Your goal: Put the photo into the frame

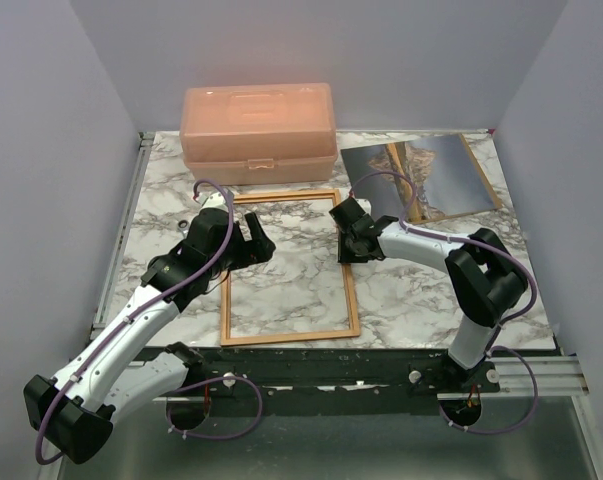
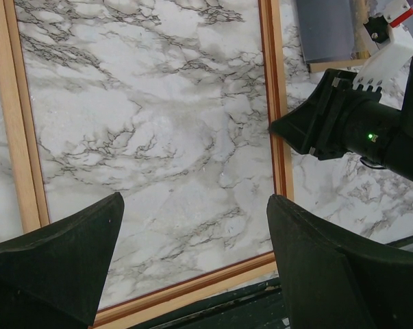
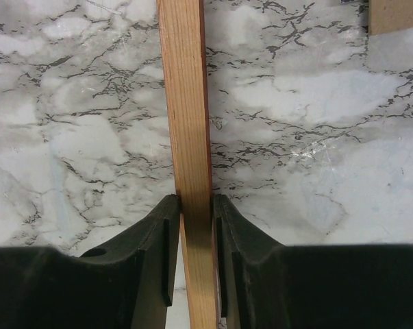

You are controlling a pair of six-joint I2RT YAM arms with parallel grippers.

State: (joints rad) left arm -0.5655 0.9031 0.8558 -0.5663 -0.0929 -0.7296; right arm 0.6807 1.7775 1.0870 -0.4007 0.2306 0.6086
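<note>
Marble-patterned tabletop [image 1: 421, 300] fills the scene, closed in by plain pale walls. The frame [image 1: 281, 336] lies flat on it, tan face upward. The right fingers [image 3: 158, 253] are clamped on the frame's right rail, one on each side of the wood, and the rail runs straight out ahead of them. The left fingers [image 2: 62, 253] are spread wide with nothing between them. They are poised over the bare marble inside the frame, with its near rail crossing just below their tips. The photo [image 1: 421, 180] lies picture side up beyond the right fingers, well apart from them, resting on a brown board [image 1: 484, 170]. A peach box [image 1: 259, 130] stands beyond the left fingers, past the frame's far rail.
</note>
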